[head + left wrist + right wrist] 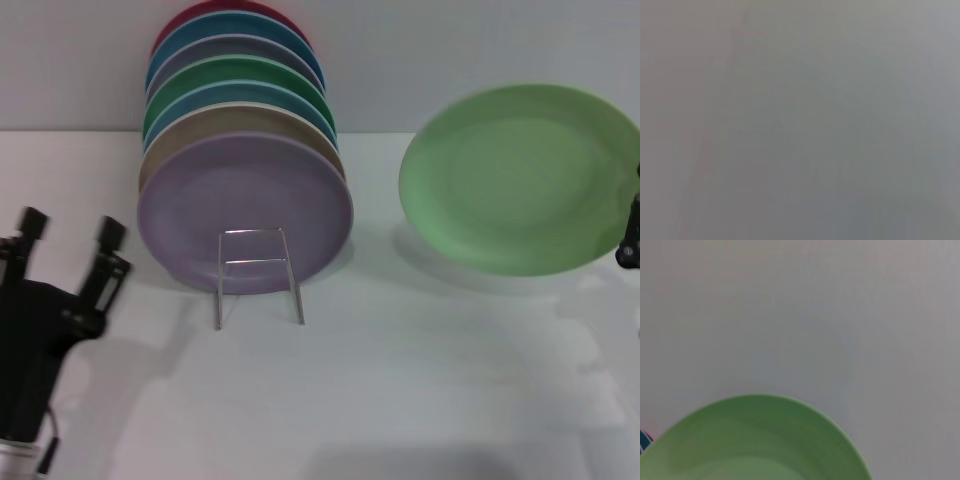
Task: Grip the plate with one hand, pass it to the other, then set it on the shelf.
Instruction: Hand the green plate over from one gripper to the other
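The pale mint-green plate is held tilted above the white table at the right, with its shadow under it. My right gripper shows only partly at the right edge and grips the plate's right rim. The plate's rim also fills the lower part of the right wrist view. The wire shelf stands left of centre with its looped front empty. My left gripper is open and empty at the lower left, beside the shelf. The left wrist view shows only a blank grey surface.
Several plates lean in a row in the rack behind the wire front: a lilac plate foremost, then tan, blue, darker green and others. The white table stretches in front, with a pale wall behind.
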Controlling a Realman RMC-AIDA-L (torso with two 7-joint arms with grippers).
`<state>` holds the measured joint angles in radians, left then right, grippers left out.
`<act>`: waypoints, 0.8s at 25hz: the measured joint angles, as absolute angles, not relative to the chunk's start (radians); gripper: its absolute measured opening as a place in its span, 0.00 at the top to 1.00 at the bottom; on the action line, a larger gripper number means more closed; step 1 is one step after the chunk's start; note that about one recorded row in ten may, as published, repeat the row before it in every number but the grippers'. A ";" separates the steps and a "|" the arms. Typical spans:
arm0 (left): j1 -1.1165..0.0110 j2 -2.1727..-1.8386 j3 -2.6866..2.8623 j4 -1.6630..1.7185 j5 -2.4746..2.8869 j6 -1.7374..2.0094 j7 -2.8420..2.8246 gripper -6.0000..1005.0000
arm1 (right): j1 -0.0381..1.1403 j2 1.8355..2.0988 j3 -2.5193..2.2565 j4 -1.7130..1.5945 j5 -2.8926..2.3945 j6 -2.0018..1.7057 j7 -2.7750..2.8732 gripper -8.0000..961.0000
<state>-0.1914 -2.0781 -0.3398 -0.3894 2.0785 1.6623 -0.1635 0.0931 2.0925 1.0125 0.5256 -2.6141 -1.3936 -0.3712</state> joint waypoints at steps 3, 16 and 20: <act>-0.195 -2.078 -0.301 -0.403 2.079 1.659 -0.150 0.18 | 0.082 2.092 0.967 0.525 -2.582 -1.420 -0.392 0.98; -0.195 -2.078 -0.185 -0.476 2.078 1.569 -0.020 0.18 | 0.064 2.089 0.665 0.566 -2.435 -1.519 -0.668 0.98; -0.192 -2.079 -0.171 -0.492 2.078 1.564 0.012 0.18 | 0.057 2.089 0.601 0.600 -2.428 -1.519 -0.724 0.98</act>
